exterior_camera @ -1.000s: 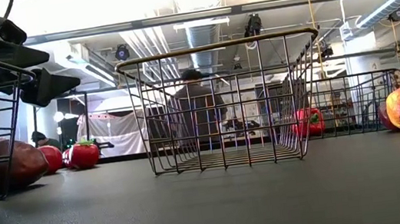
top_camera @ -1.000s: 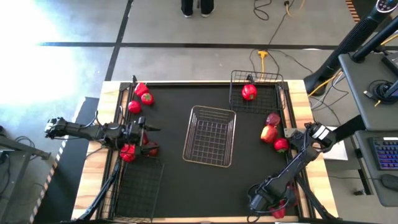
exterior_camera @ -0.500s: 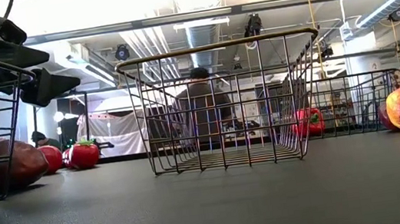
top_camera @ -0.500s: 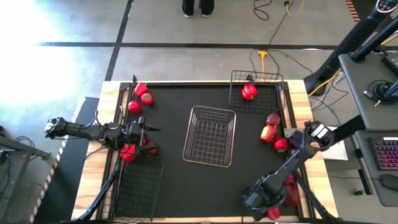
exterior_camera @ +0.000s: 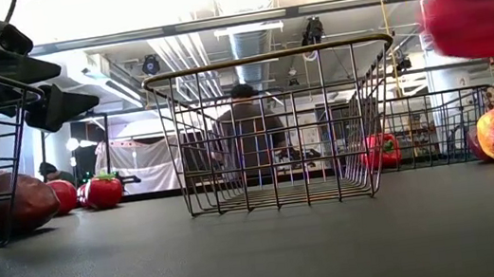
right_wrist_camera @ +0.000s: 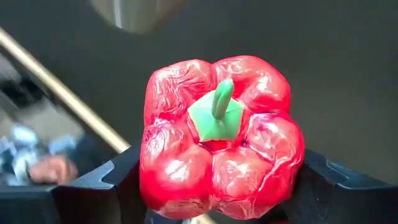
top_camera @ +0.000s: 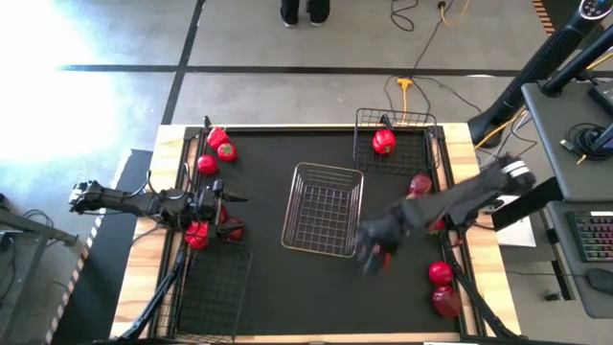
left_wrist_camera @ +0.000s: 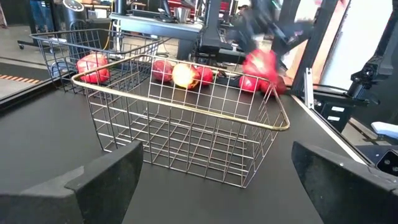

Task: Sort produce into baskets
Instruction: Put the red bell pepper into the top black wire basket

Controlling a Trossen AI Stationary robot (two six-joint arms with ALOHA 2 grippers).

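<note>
Beside silver basket point(top_camera: 323, 209) | right gripper point(top_camera: 375, 257) pinching pepper point(right_wrist_camera: 219, 137) | left gripper point(left_wrist_camera: 205, 180) spread | I fear rim clip, drop.

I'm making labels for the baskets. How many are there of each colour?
Silver basket: 1
Black baskets: 2, the far basket and the near basket
Total: 3
</note>
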